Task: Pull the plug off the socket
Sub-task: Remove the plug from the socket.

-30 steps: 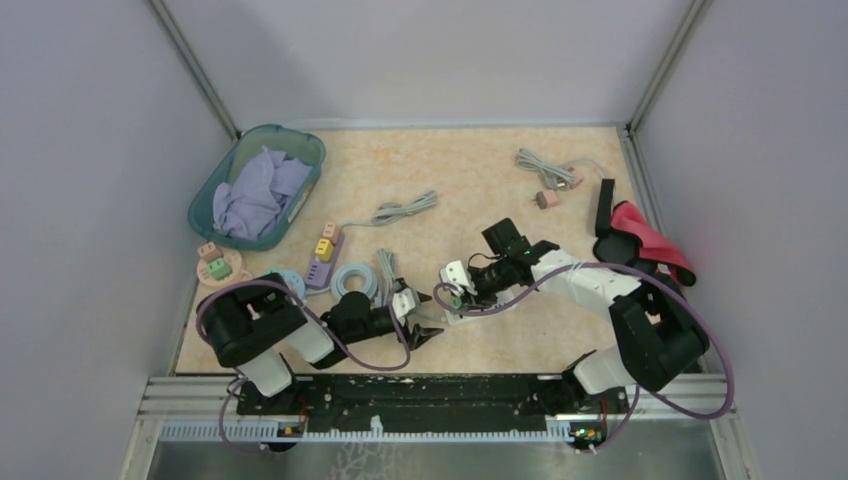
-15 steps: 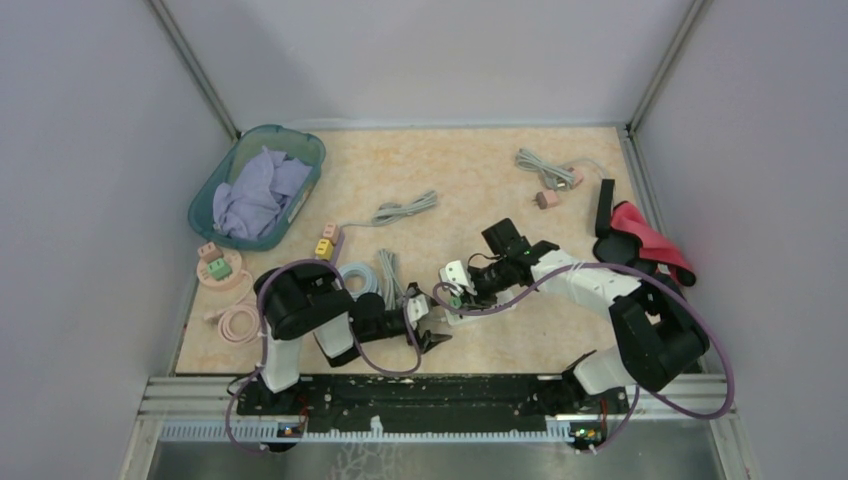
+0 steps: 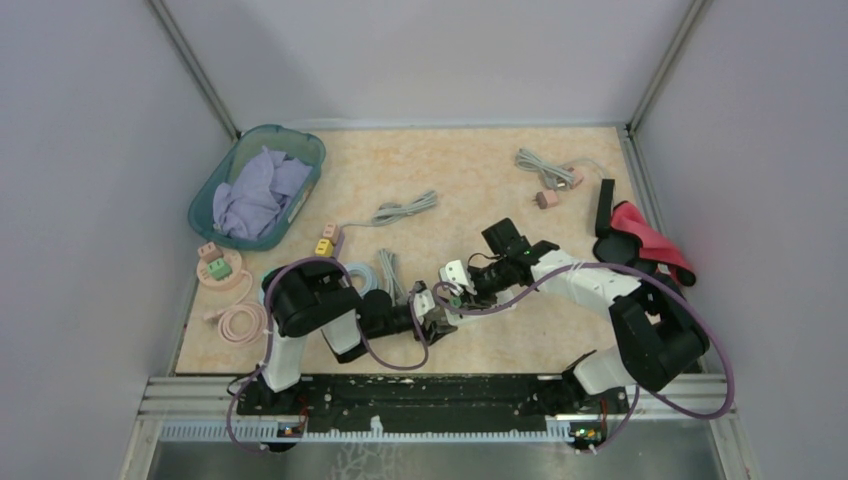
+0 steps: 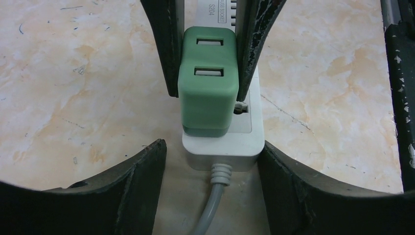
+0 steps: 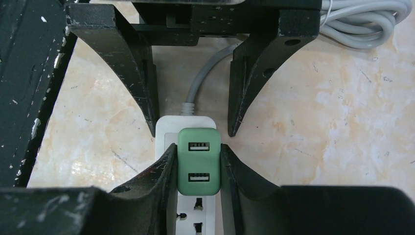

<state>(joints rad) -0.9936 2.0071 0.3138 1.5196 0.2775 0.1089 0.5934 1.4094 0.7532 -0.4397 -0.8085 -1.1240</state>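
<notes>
A green two-port USB plug [image 5: 198, 160] sits in a white power strip [image 5: 169, 128] on the marbled table; the plug also shows in the left wrist view [image 4: 208, 88] and the top view [image 3: 455, 298]. My right gripper [image 5: 198, 161] is shut on the plug, one finger on each side. My left gripper [image 4: 210, 146] is open, its fingers [image 4: 142, 186] flanking the cable end of the strip [image 4: 222, 147]. The strip's grey cable [image 4: 213, 205] runs out between them. In the top view the two grippers, left [image 3: 437, 318] and right [image 3: 460, 290], meet nose to nose.
A teal basket [image 3: 225, 170] with purple cloth stands back left. A coiled grey cable [image 3: 355, 275], a purple strip with one yellow and one pink plug, a pink disc with blocks [image 3: 218, 267] and a pink cable coil [image 3: 240, 322] lie left. More cables [image 3: 548, 170] and a red-black item [image 3: 640, 235] lie right.
My left arm has come down a little and shifted slightly right, so its open fingers now flank the strip's cable end. The right gripper has stayed shut on the plug.
</notes>
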